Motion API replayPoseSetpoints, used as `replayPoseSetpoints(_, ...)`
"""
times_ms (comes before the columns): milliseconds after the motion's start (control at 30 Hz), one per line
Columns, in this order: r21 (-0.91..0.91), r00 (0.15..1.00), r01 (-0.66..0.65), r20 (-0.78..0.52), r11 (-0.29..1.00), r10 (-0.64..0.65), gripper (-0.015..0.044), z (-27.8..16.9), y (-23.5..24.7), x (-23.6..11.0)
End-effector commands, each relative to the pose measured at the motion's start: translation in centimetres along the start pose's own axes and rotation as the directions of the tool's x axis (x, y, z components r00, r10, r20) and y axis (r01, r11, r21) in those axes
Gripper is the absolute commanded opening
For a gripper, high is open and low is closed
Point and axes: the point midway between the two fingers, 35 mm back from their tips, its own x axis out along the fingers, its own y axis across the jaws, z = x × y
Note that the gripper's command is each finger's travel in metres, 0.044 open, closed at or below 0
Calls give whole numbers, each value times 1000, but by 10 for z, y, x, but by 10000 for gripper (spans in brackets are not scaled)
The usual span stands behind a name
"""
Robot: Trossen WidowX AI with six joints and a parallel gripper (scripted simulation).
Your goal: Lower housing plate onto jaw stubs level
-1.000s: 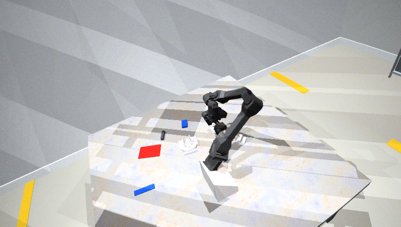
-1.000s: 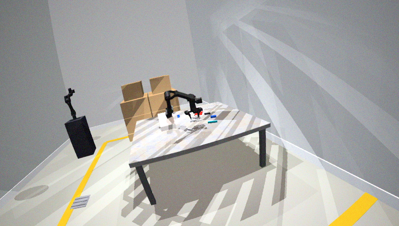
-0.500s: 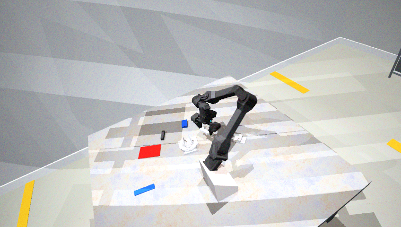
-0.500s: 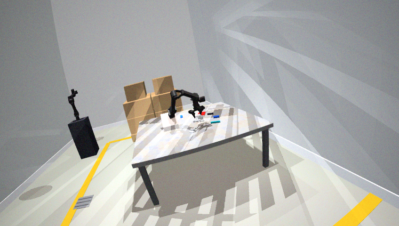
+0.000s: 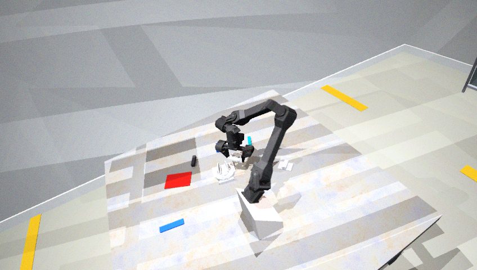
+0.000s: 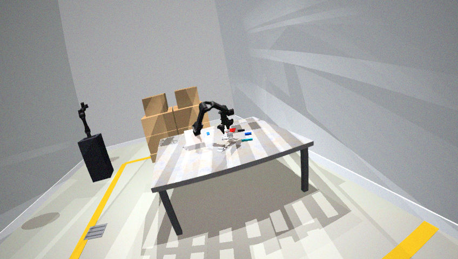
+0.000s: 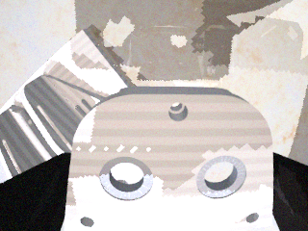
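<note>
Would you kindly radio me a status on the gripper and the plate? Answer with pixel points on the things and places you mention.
Gripper (image 5: pixel 235 160) (image 7: pixel 168 165) shut on plate (image 5: pixel 235 158) (image 7: pixel 178 137). Plate held up beside jaw assembly (image 5: pixel 224 174), not seated. Nothing seen between them.
</note>
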Motion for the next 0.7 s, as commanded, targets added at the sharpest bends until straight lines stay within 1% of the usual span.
replayPoseSetpoints(0, -107, 1000, 9, 11, 994, -8, 351, -10, 11, 1)
replayPoseSetpoints(333, -334, 999, 32, 31, 942, -24, 351, -36, 31, 2)
replayPoseSetpoints(667, -542, 997, 66, 60, 838, -40, 351, -65, 48, 5)
